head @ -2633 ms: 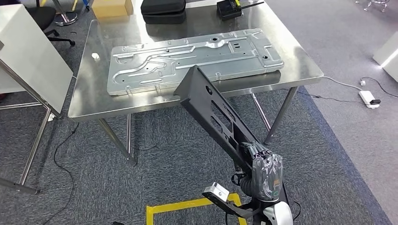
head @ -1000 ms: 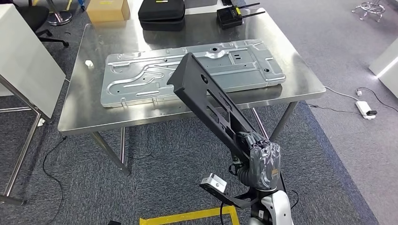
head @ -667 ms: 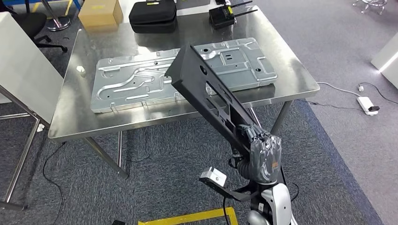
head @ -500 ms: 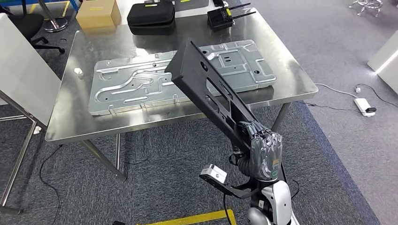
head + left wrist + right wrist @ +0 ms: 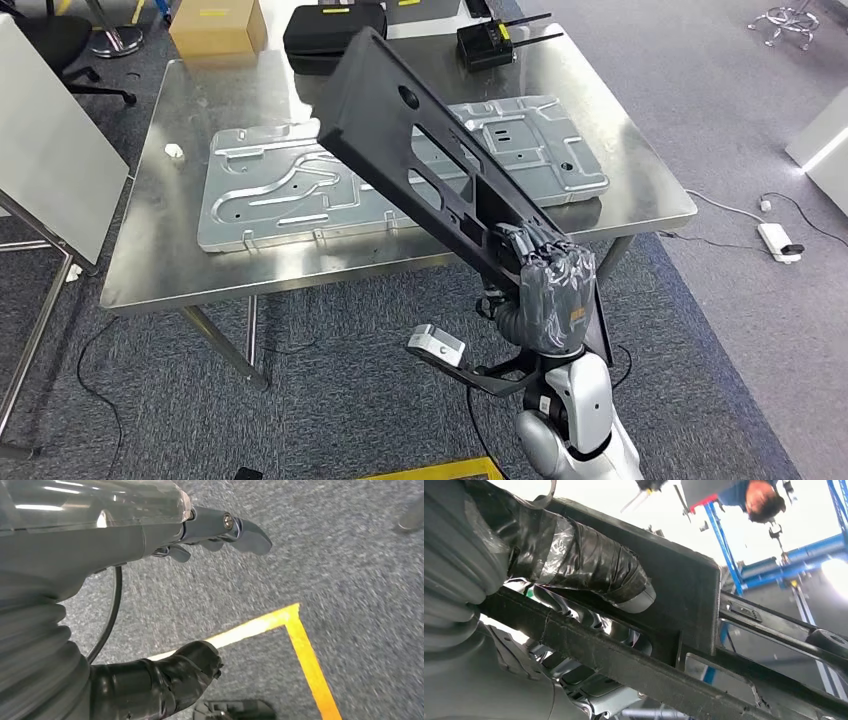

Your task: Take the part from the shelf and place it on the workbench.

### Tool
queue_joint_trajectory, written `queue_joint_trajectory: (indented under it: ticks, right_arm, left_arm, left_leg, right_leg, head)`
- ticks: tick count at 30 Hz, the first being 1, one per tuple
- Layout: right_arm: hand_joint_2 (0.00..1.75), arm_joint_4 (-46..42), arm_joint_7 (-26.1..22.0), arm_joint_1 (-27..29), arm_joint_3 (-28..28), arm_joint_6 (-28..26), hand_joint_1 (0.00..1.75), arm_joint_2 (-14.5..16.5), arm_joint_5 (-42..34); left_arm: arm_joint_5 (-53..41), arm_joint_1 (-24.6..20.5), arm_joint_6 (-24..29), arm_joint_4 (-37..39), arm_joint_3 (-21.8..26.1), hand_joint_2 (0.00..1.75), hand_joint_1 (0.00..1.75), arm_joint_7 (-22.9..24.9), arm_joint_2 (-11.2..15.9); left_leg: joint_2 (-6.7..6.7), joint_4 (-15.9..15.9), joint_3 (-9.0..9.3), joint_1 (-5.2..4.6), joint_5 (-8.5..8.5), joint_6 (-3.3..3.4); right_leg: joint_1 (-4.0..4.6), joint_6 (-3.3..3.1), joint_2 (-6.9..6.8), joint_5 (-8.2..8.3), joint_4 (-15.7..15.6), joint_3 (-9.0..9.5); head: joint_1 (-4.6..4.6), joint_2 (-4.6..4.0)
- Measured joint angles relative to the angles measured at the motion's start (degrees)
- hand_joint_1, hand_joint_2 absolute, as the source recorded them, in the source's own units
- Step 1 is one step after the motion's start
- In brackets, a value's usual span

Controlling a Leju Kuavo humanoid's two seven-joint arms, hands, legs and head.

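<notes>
A desk (image 5: 160, 270) stands ahead. A large metal plate (image 5: 290, 190) lies flat across its middle. Behind the plate, along the far edge, sit a cardboard box (image 5: 215, 25) at left, a case (image 5: 320, 30) in the middle and a radio (image 5: 487, 45) at right. A long part (image 5: 420, 165), held by the right robot hand (image 5: 545, 275) before the desk's near edge, slants up over the plate.

One black part (image 5: 420, 140), one metal panel (image 5: 300, 190), one cardboard box (image 5: 217, 26), one black case (image 5: 325, 28), one radio (image 5: 490, 42).

Matt black part (image 5: 420, 150); glossy steel workbench (image 5: 650, 180).
</notes>
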Motion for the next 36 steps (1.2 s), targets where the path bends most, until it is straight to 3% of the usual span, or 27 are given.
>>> queue_joint_trajectory:
  ticks: [2, 4, 7, 8, 10, 11, 12, 13, 15, 17, 19, 22, 24, 26, 27, 28, 30, 31, 33, 36]
  right_arm:
    - [1.75, 0.2, 0.3, -1.2, 0.5, 0.0, 1.75, 0.3, 0.7]
    - [1.75, 0.4, 0.7, -2.1, 1.0, -0.1, 1.75, 0.7, 1.2]
    - [1.75, 0.6, 1.3, -3.0, 1.5, -0.4, 1.75, 1.2, 2.1]
    - [1.75, 0.6, 1.4, -3.3, 1.6, -0.5, 1.75, 1.4, 2.4]
    - [1.75, 0.8, 1.6, -3.9, 2.0, -0.8, 1.75, 1.7, 2.8]
    - [1.75, 0.9, 1.7, -4.1, 2.2, -0.8, 1.75, 1.8, 3.0]
    - [1.75, 1.1, 1.9, -4.2, 2.3, -0.8, 1.75, 1.9, 3.2]
    - [1.75, 1.3, 2.0, -4.3, 2.4, -0.8, 1.75, 2.0, 3.4]
    - [1.75, 1.6, 2.3, -4.7, 2.6, -0.6, 1.75, 2.2, 3.8]
    - [1.75, 1.9, 2.5, -5.5, 2.8, -0.4, 1.75, 2.4, 4.4]
    - [1.75, 2.3, 2.6, -6.2, 2.9, 0.0, 1.75, 2.6, 5.0]
    - [1.75, 2.8, 3.0, -7.1, 3.1, 0.4, 1.75, 2.9, 5.7]
    - [1.75, 3.2, 3.2, -7.8, 3.2, 0.8, 1.75, 3.0, 6.1]
    - [1.75, 3.6, 3.2, -8.2, 3.3, 1.1, 1.75, 3.0, 6.3]
    - [1.75, 3.9, 3.3, -8.2, 3.3, 1.2, 1.75, 3.0, 6.4]
    - [1.75, 4.1, 3.4, -8.3, 3.4, 1.4, 1.75, 3.0, 6.5]
    - [1.75, 4.6, 3.6, -8.9, 3.5, 2.0, 1.75, 3.0, 6.8]
    - [1.75, 4.8, 3.8, -9.3, 3.6, 2.3, 1.75, 3.1, 6.9]
    - [1.75, 5.3, 3.9, -10.1, 3.8, 2.7, 1.75, 3.3, 7.1]
    - [1.75, 6.1, 4.2, -10.7, 4.0, 3.1, 1.75, 3.7, 7.2]
  left_arm:
    - [-0.1, -0.1, -0.2, 0.0, -0.3, 1.75, 0.0, 0.0, -0.1]
    - [-0.3, -0.3, -0.3, 0.0, -0.6, 1.75, 0.0, 0.0, -0.1]
    - [-0.6, -0.3, -0.4, 0.0, -0.8, 1.75, 0.0, 0.1, -0.1]
    - [-0.8, -0.3, -0.4, 0.0, -0.9, 1.75, 0.0, 0.1, -0.1]
    - [-1.1, -0.3, -0.5, 0.0, -0.9, 1.75, 0.0, 0.3, -0.1]
    - [-1.2, -0.2, -0.5, 0.0, -1.0, 1.75, 0.0, 0.4, -0.1]
    - [-1.2, -0.2, -0.6, 0.0, -1.0, 1.75, 0.0, 0.4, -0.1]
    - [-1.3, -0.2, -0.6, 0.0, -1.0, 1.75, 0.0, 0.4, -0.1]
    - [-1.5, -0.2, -0.6, 0.0, -1.0, 1.75, 0.0, 0.4, 0.0]
    - [-1.7, -0.3, -0.6, 0.0, -1.1, 1.75, 0.0, 0.5, 0.1]
    - [-1.9, -0.5, -0.7, 0.0, -1.3, 1.75, 0.0, 0.6, 0.1]
    - [-2.2, -0.4, -0.8, 0.0, -1.8, 1.75, 0.0, 0.7, 0.1]
    - [-2.2, -0.5, -0.8, 0.0, -2.1, 1.75, 0.0, 0.7, 0.1]
    - [-2.2, -0.6, -0.8, 0.0, -2.2, 1.75, 0.0, 0.8, 0.1]
    - [-2.3, -0.6, -0.8, 0.0, -2.3, 1.75, 0.0, 0.8, 0.1]
    - [-2.3, -0.5, -0.9, 0.0, -2.3, 1.75, 0.0, 0.8, 0.1]
    - [-2.3, -0.5, -0.9, 0.0, -2.3, 1.75, 0.0, 0.9, 0.0]
    - [-2.4, -0.5, -1.0, 0.0, -2.3, 1.75, 0.0, 0.9, -0.1]
    - [-2.5, -0.7, -1.0, 0.0, -2.4, 1.75, 0.0, 0.9, -0.1]
    - [-2.7, -1.0, -1.2, 0.0, -2.4, 1.75, 0.0, 1.0, -0.1]
  left_leg:
    - [-0.04, 0.1, 0.29, -0.18, -0.51, -0.64]
    - [0.0, 0.0, 0.35, -0.31, -0.68, -1.32]
    - [0.08, 1.5, -0.06, -0.16, -1.99, -2.21]
    - [0.08, 4.1, -1.3, -0.1, -3.24, -2.42]
    - [0.08, 11.9, -5.56, -0.05, -6.09, -2.71]
    - [0.08, 15.1, -7.56, -0.04, -6.71, -2.8]
    - [0.08, 16.4, -8.74, -0.03, -6.25, -2.83]
    - [0.08, 15.3, -8.77, -0.03, -4.53, -2.79]
    - [0.08, 8.2, -6.26, -0.06, 0.48, -2.4]
    - [0.07, 2.1, -3.68, -0.31, 2.87, -1.86]
    - [0.05, 0.7, -3.04, -0.59, 2.42, -1.36]
    - [0.03, -0.1, -2.42, -0.14, 2.23, -0.42]
    - [0.08, -0.5, -1.92, 0.03, 2.03, 0.15]
    - [0.07, -0.4, -1.59, 0.01, 1.59, 0.38]
    - [0.02, -0.3, -1.3, 0.01, 1.3, 0.39]
    - [-0.04, -0.3, -0.89, 0.01, 0.96, 0.35]
    - [-0.16, -0.2, 0.17, 0.01, 0.11, 0.1]
    - [-0.19, -0.1, 0.6, -0.09, -0.31, -0.14]
    - [-0.22, 0.0, 0.92, -0.29, -0.83, -0.73]
    - [-0.15, -0.2, 1.07, -0.32, -1.16, -1.67]
  right_leg:
    - [0.33, -0.53, -0.05, 1.62, -5.0, 2.12]
    - [0.68, -1.1, 0.03, 0.99, -6.0, 2.59]
    - [0.26, -2.06, 0.09, 0.8, -6.9, 3.44]
    - [0.15, -2.4, 0.05, 0.7, -7.1, 3.82]
    - [0.3, -2.94, -0.02, 0.29, -7.2, 4.29]
    - [0.38, -3.09, -0.01, 0.05, -7.2, 4.55]
    - [0.44, -3.13, 0.04, -0.21, -7.2, 4.89]
    - [0.47, -3.11, 0.11, -0.51, -7.2, 5.32]
    - [0.5, -2.89, 0.25, -1.21, -7.2, 6.25]
    - [0.67, -2.4, 0.36, -1.82, -7.0, 6.68]
    - [0.78, -1.84, 0.36, -2.09, -7.1, 6.71]
    - [0.84, -0.96, 0.17, -3.23, -5.9, 6.37]
    - [0.7, -0.59, 0.11, -5.9, -0.1, 3.4]
    - [0.6, -0.38, 0.11, -8.18, 7.4, -1.2]
    - [0.57, -0.34, 0.1, -7.84, 9.2, -2.71]
    - [0.54, -0.37, 0.1, -6.24, 8.7, -3.15]
    - [0.51, -0.68, 0.06, -0.96, 2.0, -1.13]
    - [0.65, -0.88, 0.04, 0.91, -1.6, 0.27]
    - [0.88, -1.31, 0.05, 1.85, -5.6, 2.08]
    - [0.85, -1.99, 0.24, 1.34, -6.5, 2.67]
  head:
    - [-0.05, 0.0]
    - [-0.1, 0.0]
    - [-0.22, 0.0]
    - [-0.29, 0.0]
    - [-0.4, 0.0]
    - [-0.4, 0.0]
    - [-0.4, 0.0]
    - [-0.4, 0.0]
    - [-0.39, 0.0]
    - [-0.4, 0.0]
    - [-0.44, 0.0]
    - [-0.36, 0.0]
    - [-0.26, 0.0]
    - [-0.25, 0.0]
    - [-0.25, 0.0]
    - [-0.25, 0.0]
    - [-0.24, 0.0]
    - [-0.24, 0.0]
    - [-0.3, 0.0]
    - [-0.48, 0.0]
